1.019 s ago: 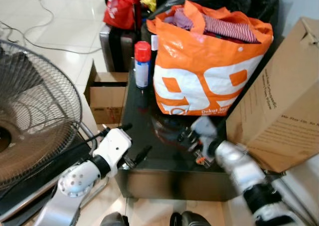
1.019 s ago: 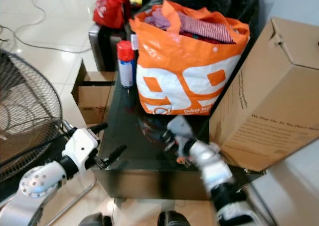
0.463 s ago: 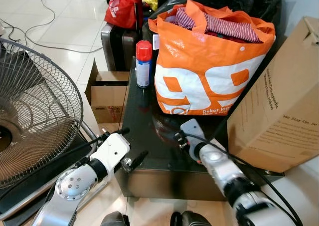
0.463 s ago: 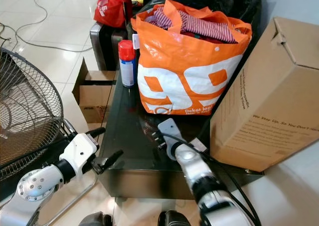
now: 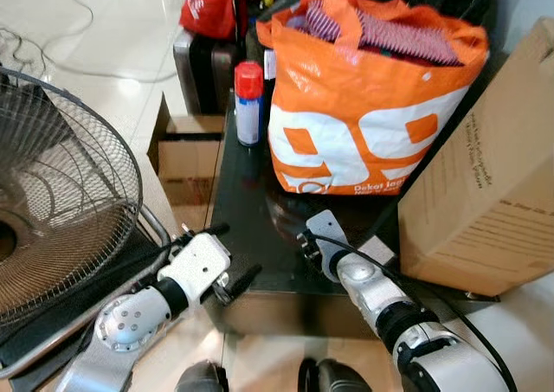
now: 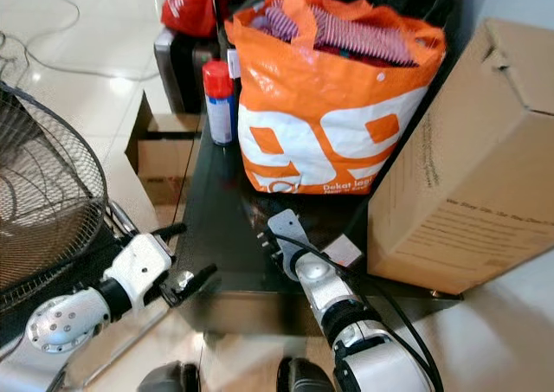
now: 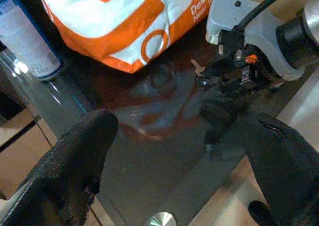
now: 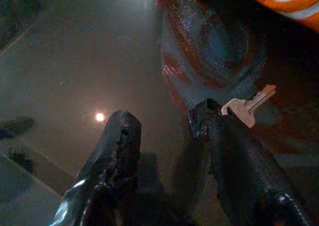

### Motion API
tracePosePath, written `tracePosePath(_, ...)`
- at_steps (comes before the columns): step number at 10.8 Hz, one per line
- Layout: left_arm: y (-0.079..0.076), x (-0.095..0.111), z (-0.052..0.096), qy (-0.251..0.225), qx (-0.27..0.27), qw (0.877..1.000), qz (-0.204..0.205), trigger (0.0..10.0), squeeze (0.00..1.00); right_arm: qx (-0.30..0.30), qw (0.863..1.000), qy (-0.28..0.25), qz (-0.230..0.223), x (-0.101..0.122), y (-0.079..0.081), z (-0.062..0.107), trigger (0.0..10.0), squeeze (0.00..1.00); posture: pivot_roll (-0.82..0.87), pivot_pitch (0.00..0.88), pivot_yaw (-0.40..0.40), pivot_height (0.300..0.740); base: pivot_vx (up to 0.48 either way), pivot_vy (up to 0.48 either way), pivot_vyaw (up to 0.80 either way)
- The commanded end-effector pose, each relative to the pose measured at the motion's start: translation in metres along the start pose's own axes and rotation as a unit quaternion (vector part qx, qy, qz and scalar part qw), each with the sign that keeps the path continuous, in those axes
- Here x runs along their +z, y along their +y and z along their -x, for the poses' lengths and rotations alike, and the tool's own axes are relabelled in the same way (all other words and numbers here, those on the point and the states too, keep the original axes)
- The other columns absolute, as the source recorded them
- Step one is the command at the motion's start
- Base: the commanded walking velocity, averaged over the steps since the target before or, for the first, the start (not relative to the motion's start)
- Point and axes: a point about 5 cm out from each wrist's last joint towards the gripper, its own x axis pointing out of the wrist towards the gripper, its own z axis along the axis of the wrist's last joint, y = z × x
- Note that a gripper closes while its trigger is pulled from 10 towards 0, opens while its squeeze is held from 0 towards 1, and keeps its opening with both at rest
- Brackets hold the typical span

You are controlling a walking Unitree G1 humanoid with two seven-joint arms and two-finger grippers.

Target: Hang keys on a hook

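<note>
Right gripper (image 8: 164, 123), fingers apart, low over glass table (image 5: 251, 219); one fingertip touches key (image 8: 247, 106). Left gripper (image 7: 174, 151) spread wide at the table edge.

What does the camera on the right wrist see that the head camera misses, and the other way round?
Right wrist view: a key lying on the dark glass table, just past one fingertip of the open right gripper.

Left eye view: the fan, spray can, cardboard box, and the left gripper open at the table's edge.

Both: the table, the orange bag and the right gripper.
</note>
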Motion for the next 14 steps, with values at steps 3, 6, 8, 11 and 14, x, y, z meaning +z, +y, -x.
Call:
tracePosePath(3, -0.006, 0.0, 0.004, 0.004, -0.009, 1.0, 0.002, 10.0, 0.0, -0.006, 0.999, -0.036, -0.024, 0.013, -0.002, -0.002, 10.0, 0.0, 0.1, 0.25, -0.043, 0.74, 0.0, 0.0, 0.0)
tracePosePath(6, 0.001, -0.003, 0.013, 0.01, -0.004, 1.0, 0.003, 10.0, 0.0, -0.002, 0.999, -0.029, -0.015, 0.016, 0.0, -0.004, 10.0, 0.0, 0.1, 0.254, -0.048, 0.74, 0.0, 0.0, 0.0)
tracePosePath(8, 0.007, -0.004, 0.016, 0.012, 0.001, 1.0, 0.003, 10.0, 0.0, 0.006, 1.0, -0.006, 0.001, 0.012, 0.001, -0.004, 10.0, 0.0, 0.1, 0.255, -0.055, 0.74, 0.0, 0.0, 0.0)
tracePosePath(11, 0.011, -0.008, 0.02, 0.016, 0.004, 1.0, 0.005, 10.0, 0.0, 0.021, 0.998, 0.045, 0.037, 0.0, 0.001, -0.004, 9.0, 0.0, 0.1, 0.249, -0.059, 0.74, 0.0, 0.0, 0.0)
tracePosePath(14, 0.009, -0.013, 0.021, 0.017, 0.005, 1.0, 0.004, 10.0, 0.0, 0.019, 0.999, 0.032, 0.013, 0.007, 0.0, -0.005, 10.0, 0.0, 0.1, 0.244, -0.058, 0.74, 0.0, 0.0, 0.0)
